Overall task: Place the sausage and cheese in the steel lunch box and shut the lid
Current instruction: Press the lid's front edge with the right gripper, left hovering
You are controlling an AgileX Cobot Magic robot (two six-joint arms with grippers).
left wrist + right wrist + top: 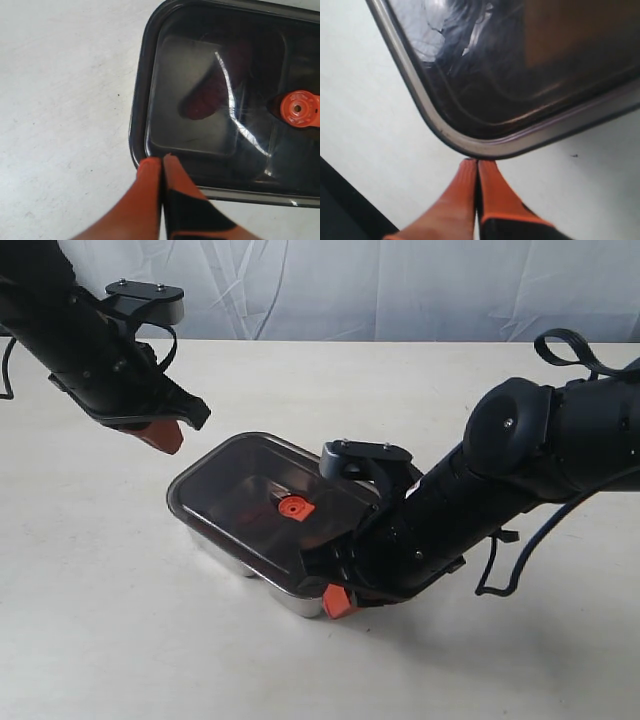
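Note:
The steel lunch box (232, 558) sits mid-table with the dark tinted lid (240, 490) lying on top of it, orange valve (294, 507) at its centre. Through the lid (260, 60) the sausage (205, 97) shows as a dim red shape in one compartment. A dull yellow-brown patch (570, 30) under the lid (485, 95) may be the cheese. My left gripper (165, 436) (161, 159) is shut and empty, above the lid's far left corner. At the box's near right corner my right gripper (337, 602) (477, 161) is shut, its tips against the lid's rim.
The pale table (120, 640) stretches around the box, with a white cloth backdrop (400, 280) behind it. The right arm (520, 460) lies low over the table to the right of the box.

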